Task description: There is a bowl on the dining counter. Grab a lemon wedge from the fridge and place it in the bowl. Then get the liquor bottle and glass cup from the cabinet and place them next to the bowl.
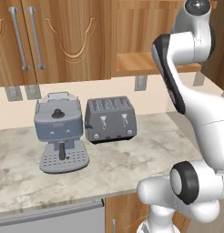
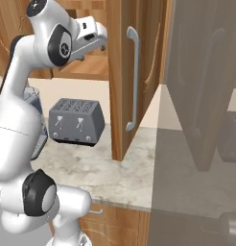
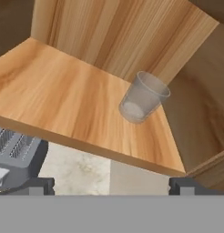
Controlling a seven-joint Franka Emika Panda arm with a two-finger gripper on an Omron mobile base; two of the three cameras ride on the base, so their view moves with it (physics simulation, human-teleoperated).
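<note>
Gripper: dark tips spread wide, holding nothing.
Clear glass cup: apparently upright on the wooden cabinet shelf.

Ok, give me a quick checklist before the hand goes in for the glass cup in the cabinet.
1. Cabinet door swung open: ok.
2. Glass cup upright on the shelf: ok.
3. Hand open, fingertips wide apart: ok.
4. Hand lined up with the cup: not ok, the cup sits right of centre in the hand view.
5. Shelf space around the cup free of obstacles: ok.
6. Liquor bottle already taken out: cannot tell.
</note>
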